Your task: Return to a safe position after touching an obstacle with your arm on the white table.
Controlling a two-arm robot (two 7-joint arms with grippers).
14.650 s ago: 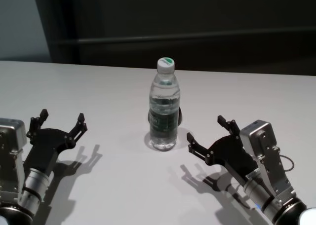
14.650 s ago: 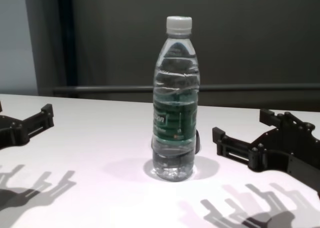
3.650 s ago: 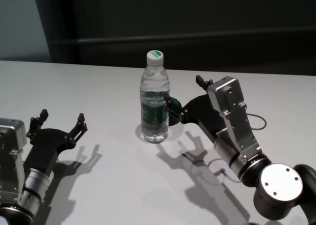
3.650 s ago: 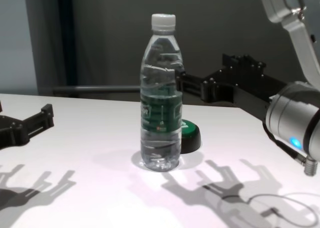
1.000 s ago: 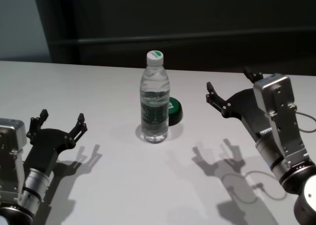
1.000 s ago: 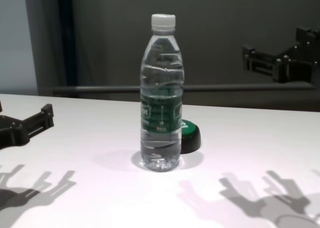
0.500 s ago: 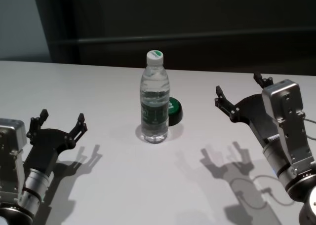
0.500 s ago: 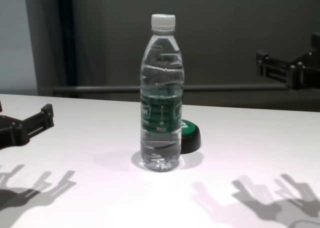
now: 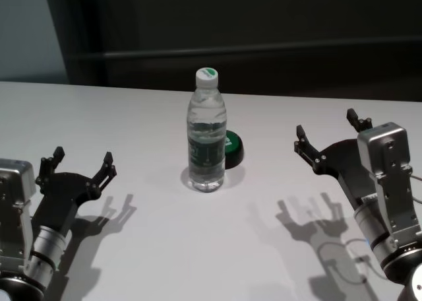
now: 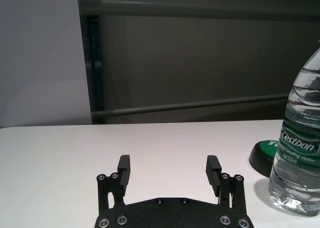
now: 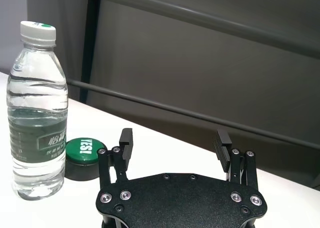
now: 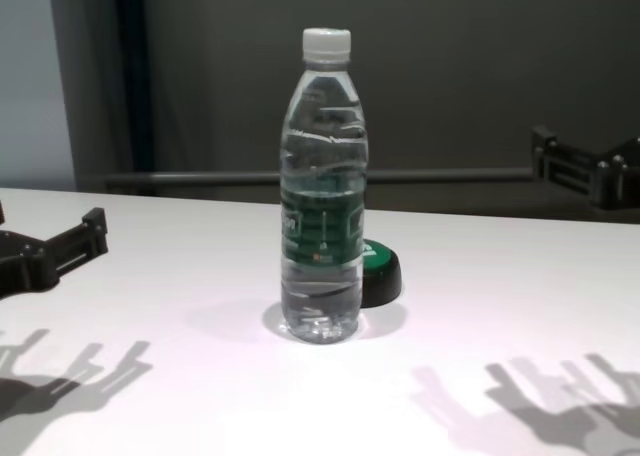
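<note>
While its fingers (image 11: 127,138) stand spread wide with nothing between them, the right gripper (image 9: 328,142) hangs above the white table (image 9: 132,248), raised off the surface and well apart from the obstacle (image 9: 208,133) on the robot's right side. The jaws point toward the far dark wall, not at the bottle, which reads as a withdrawal posture: open and empty, so nothing can be dragged along, and held high enough that the arm's shadow falls clear on the tabletop beneath it. In the chest view only the tips of this gripper (image 12: 585,171) show at the right edge — the arm appears to be most of the way back to a rest pose, though it sits higher than the other one.

The left gripper (image 9: 78,171) is parked low at the near left of the table, its fingers (image 10: 123,169) likewise spread and holding nothing, near the surface and well clear of the bottle.

The obstacle stands upright near the middle of the table, white cap on, dark green label band facing the robot, water inside. Just behind it, touching or nearly so — I cannot tell which — sits a low black-and-green disc (image 9: 232,146). The bottle upright suggests the contact did not tip it. What remains, by my judgement, is lowering the right arm to match the left.
</note>
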